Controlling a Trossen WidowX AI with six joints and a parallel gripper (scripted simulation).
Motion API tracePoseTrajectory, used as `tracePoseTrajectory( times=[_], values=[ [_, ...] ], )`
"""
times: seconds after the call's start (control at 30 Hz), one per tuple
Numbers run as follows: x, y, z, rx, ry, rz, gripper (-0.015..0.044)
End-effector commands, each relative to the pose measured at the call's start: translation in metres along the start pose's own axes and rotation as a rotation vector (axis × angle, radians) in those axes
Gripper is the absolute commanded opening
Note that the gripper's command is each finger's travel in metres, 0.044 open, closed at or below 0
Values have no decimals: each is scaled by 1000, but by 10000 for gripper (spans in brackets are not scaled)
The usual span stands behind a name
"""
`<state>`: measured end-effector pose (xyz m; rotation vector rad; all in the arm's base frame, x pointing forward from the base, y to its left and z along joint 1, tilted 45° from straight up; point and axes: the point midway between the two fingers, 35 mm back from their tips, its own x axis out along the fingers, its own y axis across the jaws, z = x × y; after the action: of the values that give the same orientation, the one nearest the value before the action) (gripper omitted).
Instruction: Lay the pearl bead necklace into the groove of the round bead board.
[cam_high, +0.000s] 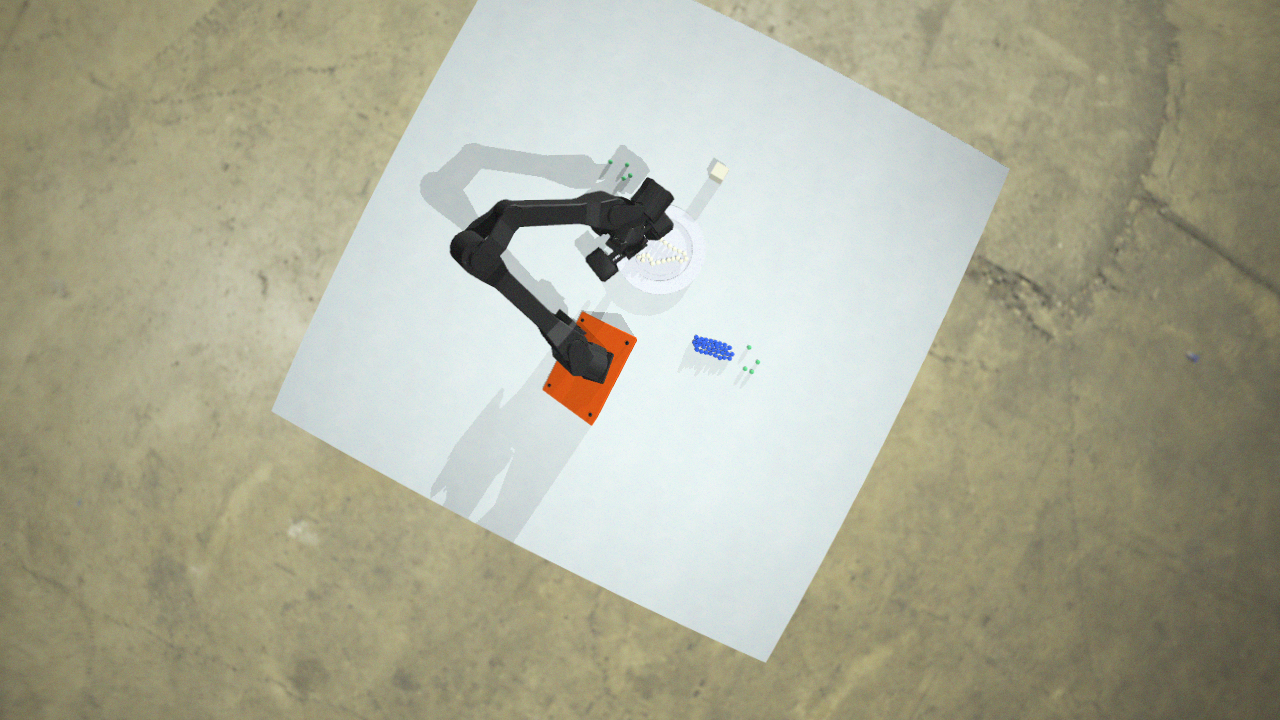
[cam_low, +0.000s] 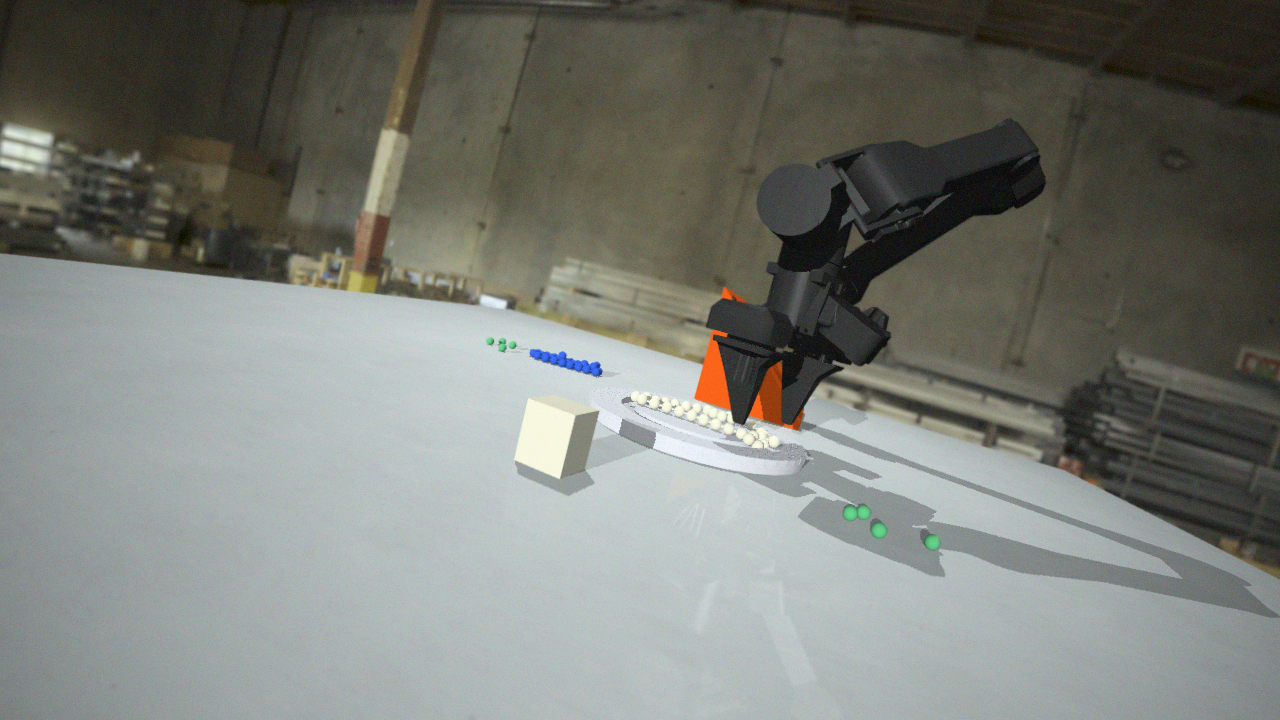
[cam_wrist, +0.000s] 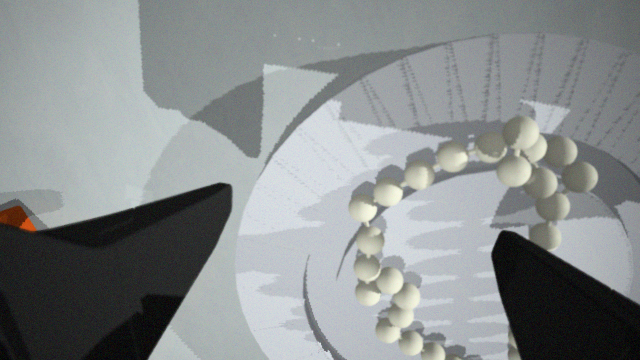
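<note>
The pearl bead necklace (cam_high: 684, 258) (cam_low: 727, 428) (cam_wrist: 452, 156) lies in a narrow loop on the round bead board (cam_high: 662, 287) (cam_low: 707, 457) (cam_wrist: 280, 210). In the wrist view, several beads bunch and overlap at the upper part of the groove. The left strand follows the groove's inner edge, then bends inward over the central disc. The right strand also crosses the disc. My gripper (cam_low: 765, 421) (cam_wrist: 363, 219) is wide open and empty, low over the board's side, with the left strand between and beyond its fingertips. The right finger hides part of the necklace.
A cream block (cam_high: 718, 170) (cam_low: 554, 438) stands beside the board. Small green beads (cam_high: 757, 361) (cam_low: 878, 530) lie in two groups on opposite sides. A blue bead cluster (cam_high: 713, 347) (cam_low: 565, 360) lies farther off. The arm's orange base plate (cam_high: 617, 358) (cam_low: 711, 380) is behind the board in the exterior view.
</note>
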<state>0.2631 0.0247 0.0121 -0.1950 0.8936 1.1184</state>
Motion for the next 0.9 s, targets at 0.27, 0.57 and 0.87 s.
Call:
tracePoseTrajectory(
  times=[0.27,0.57,0.87],
  values=[
    [-31,-5,-10,-251,-1,-2,256],
    [-29,-5,-11,-260,-1,-2,120],
    [-23,-6,-10,-260,-3,-8,120]
  ],
)
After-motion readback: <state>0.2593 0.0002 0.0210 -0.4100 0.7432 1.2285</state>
